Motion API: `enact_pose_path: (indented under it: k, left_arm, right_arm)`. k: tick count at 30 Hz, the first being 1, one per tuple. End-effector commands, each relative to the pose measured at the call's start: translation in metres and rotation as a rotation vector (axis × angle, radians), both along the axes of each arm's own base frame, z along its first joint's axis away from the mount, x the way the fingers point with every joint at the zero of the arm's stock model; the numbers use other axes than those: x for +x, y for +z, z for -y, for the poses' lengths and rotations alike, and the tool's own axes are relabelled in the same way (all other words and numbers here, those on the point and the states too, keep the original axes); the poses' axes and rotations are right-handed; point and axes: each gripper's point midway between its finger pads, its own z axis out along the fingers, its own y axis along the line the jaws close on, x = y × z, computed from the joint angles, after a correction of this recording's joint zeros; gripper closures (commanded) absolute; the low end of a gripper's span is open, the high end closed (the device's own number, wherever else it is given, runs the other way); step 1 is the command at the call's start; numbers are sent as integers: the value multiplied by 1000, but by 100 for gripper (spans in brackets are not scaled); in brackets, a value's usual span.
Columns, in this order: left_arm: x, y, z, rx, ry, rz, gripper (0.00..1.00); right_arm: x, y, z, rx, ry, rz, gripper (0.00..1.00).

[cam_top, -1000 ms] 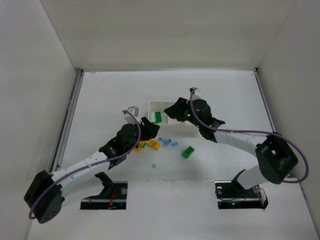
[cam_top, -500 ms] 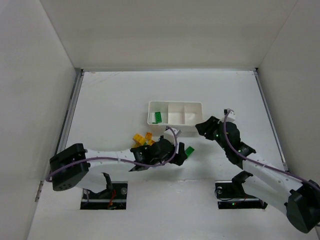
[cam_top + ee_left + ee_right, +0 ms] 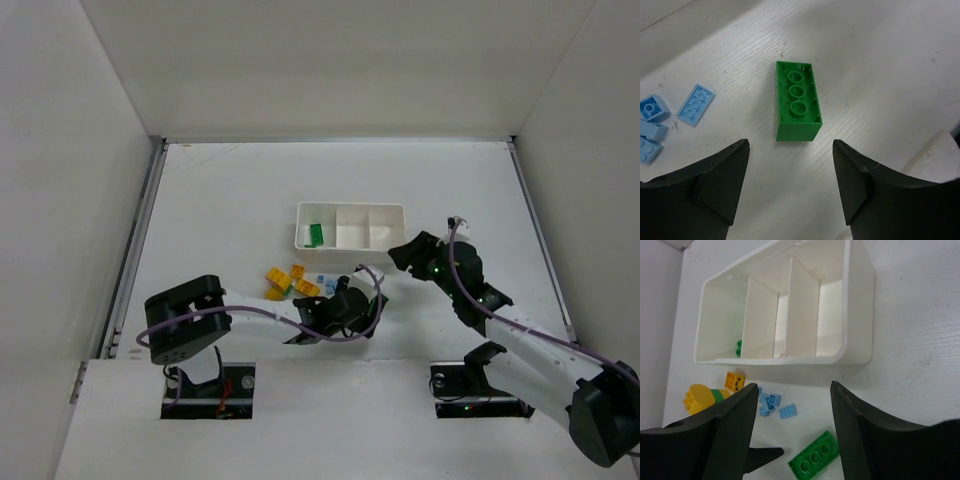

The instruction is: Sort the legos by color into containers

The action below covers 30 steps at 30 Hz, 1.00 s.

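The white three-compartment tray (image 3: 350, 212) sits mid-table, with one green brick (image 3: 315, 235) in its left compartment. In the left wrist view a green brick (image 3: 797, 102) lies hollow side up on the table. My left gripper (image 3: 790, 147) is open and empty just short of it. That brick also shows in the right wrist view (image 3: 817, 460). My right gripper (image 3: 794, 386) is open and empty, hovering in front of the tray's (image 3: 860, 315) near wall. In the top view the left gripper (image 3: 365, 305) is below the tray and the right gripper (image 3: 400, 255) is at its right front corner.
Yellow-orange bricks (image 3: 280, 280) lie left of the left gripper, one joined to a green piece (image 3: 717, 395). Small light blue bricks (image 3: 696, 103) lie scattered between them and the loose green brick (image 3: 772, 402). White walls enclose the table on three sides.
My left arm has swung right along the table's front, bringing its gripper up to the loose green brick. My right arm has drawn back from over the tray to its right front corner.
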Motion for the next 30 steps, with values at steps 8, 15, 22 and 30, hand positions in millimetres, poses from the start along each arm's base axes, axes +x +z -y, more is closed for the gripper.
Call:
enact_pose_path:
  k: [8,15,22,30]
  left_arm:
    - [19,12,26,-69,13,89,45]
    - [19,3,34,-83,8,88,59]
    - [23,18,15,-110,21,95,80]
    - [29,97,-33,-405,33,1,81]
  right_arm:
    - [6,18,-8,66,44,64,34]
    - [5,13,-11,74,47,47,34]
    - [-2,9,-8,68,46,24,35]
    - [-33,44,-44,86,237,105,38]
